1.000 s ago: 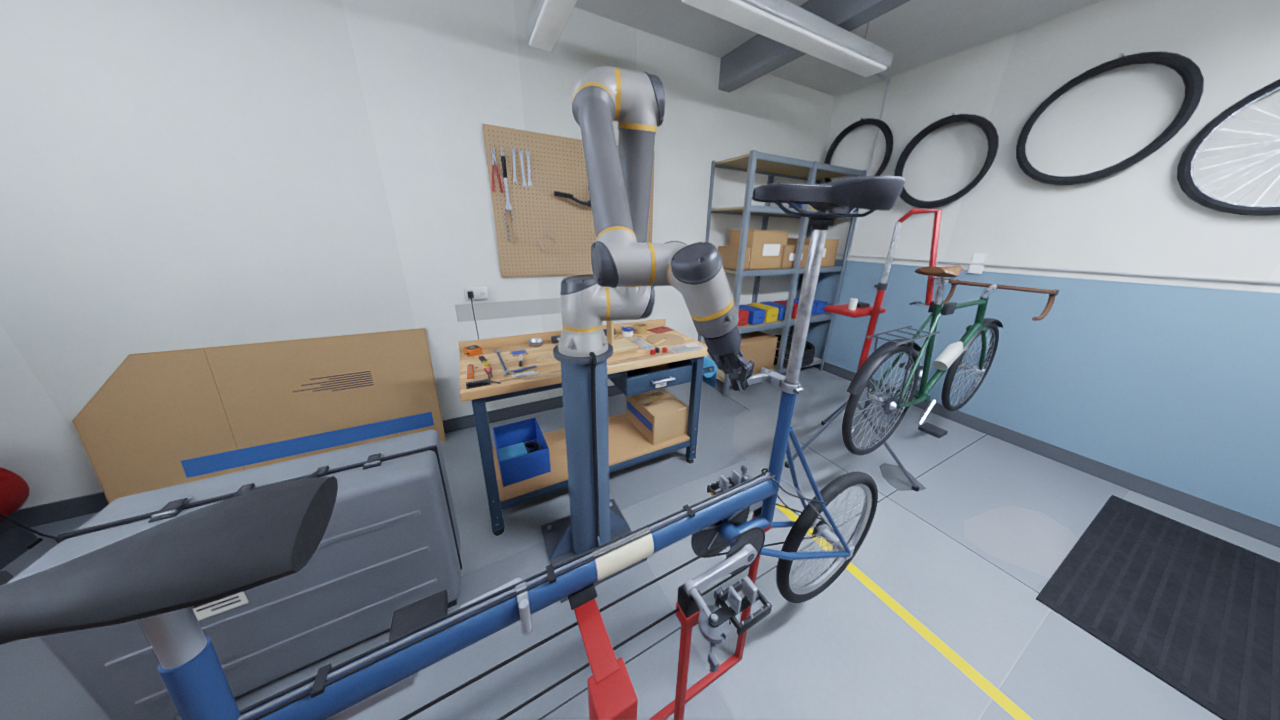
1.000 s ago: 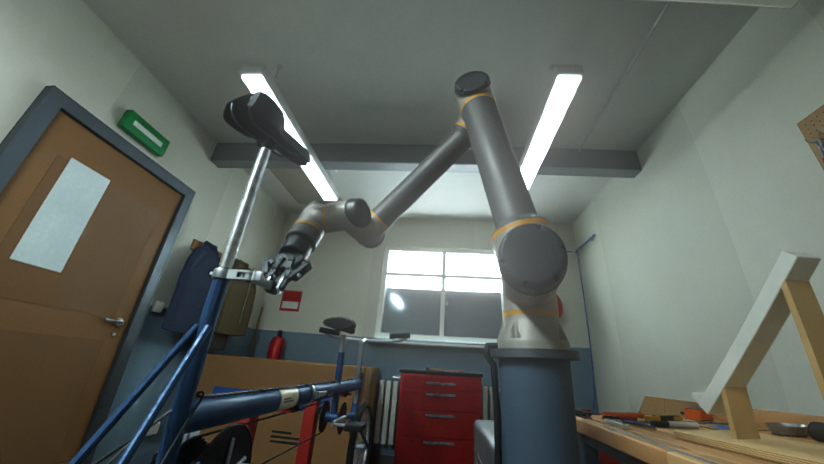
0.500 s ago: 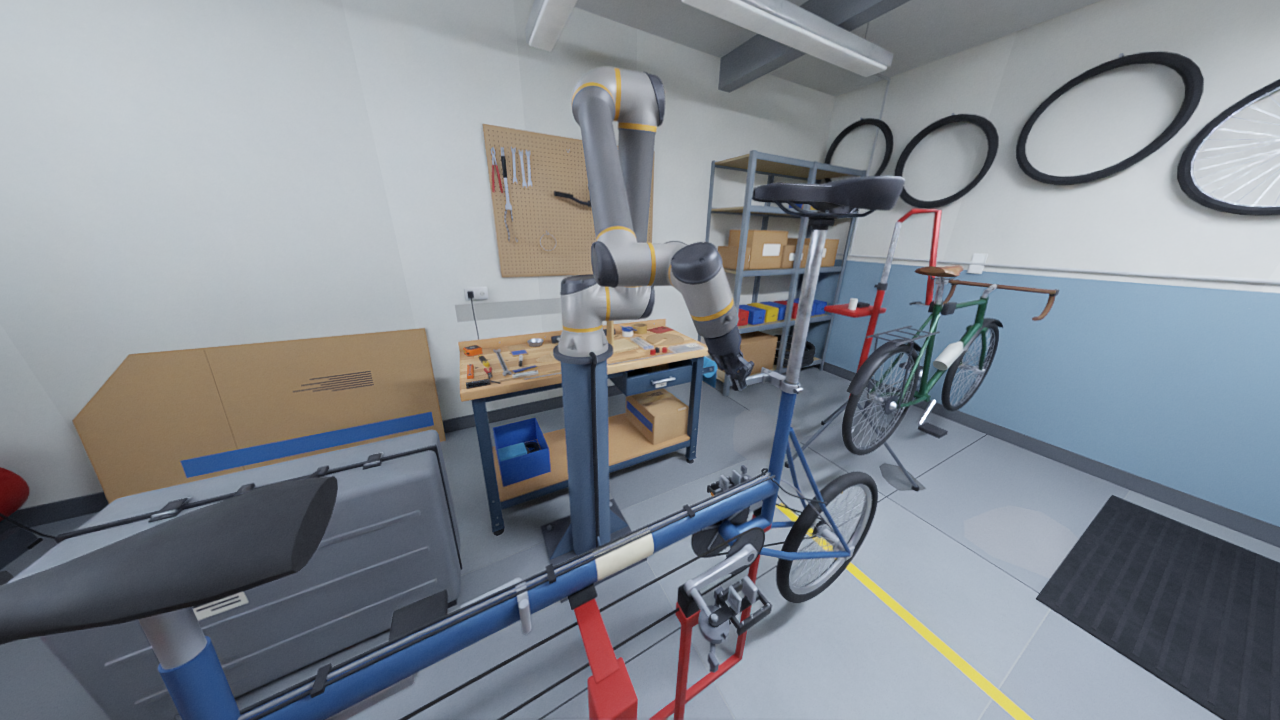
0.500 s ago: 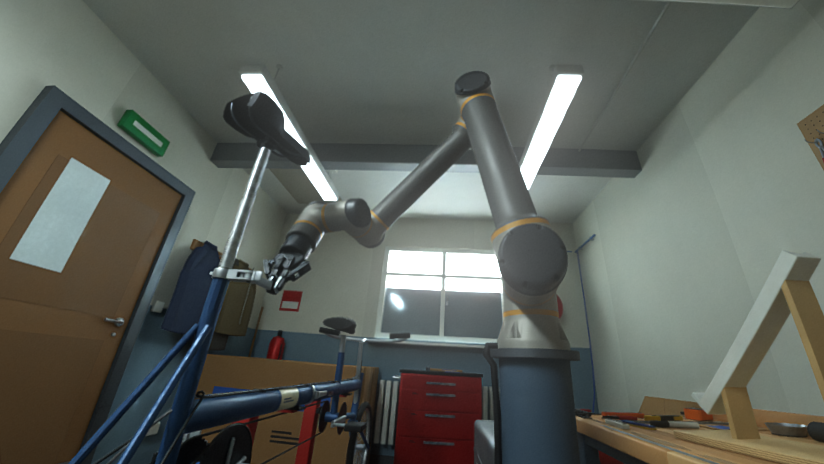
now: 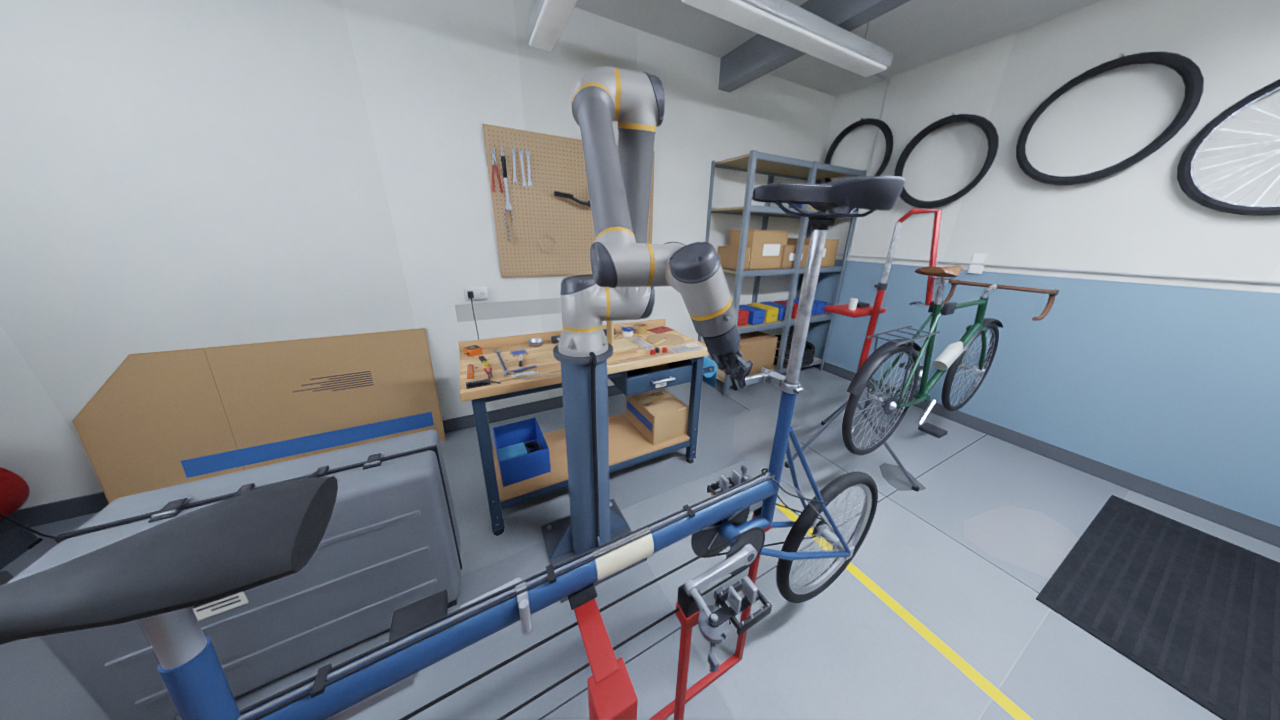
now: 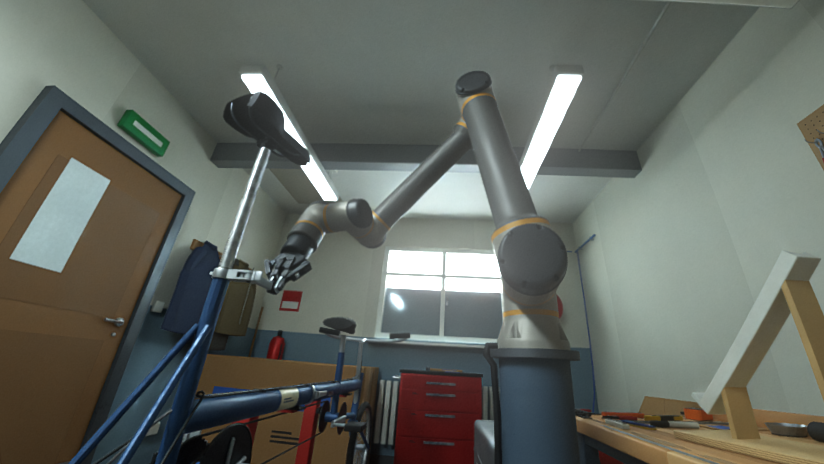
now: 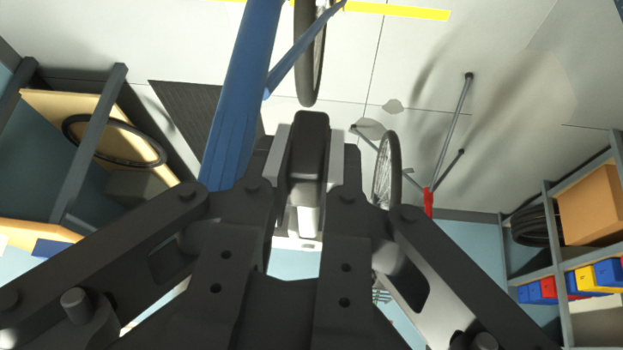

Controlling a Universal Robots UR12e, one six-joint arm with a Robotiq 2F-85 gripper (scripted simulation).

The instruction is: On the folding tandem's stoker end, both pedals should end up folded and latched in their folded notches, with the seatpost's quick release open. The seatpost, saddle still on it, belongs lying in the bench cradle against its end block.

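The seatpost (image 5: 808, 300) (image 6: 244, 208) stands upright in the blue tandem's stoker seat tube, with the black saddle (image 5: 829, 193) (image 6: 264, 128) on top. At the clamp, the silver quick-release lever (image 5: 759, 378) (image 6: 254, 276) (image 7: 305, 174) sticks out sideways toward the arm. My gripper (image 5: 738, 374) (image 6: 281, 276) (image 7: 305, 191) is closed on this lever; in the wrist camera the finger pads sit on either side of it. A stoker pedal (image 5: 729, 603) hangs low by the red stand. The other pedal shows just beyond the blue frame tube.
The blue seat tube (image 5: 784, 439) (image 7: 239, 95) runs just beside the gripper. The rear wheel (image 5: 825, 535) is below it. The workbench (image 5: 582, 358) stands behind the arm's pedestal, a wooden cradle (image 6: 761, 340) on it. A green bicycle (image 5: 922, 358) and shelves (image 5: 774, 260) stand behind.
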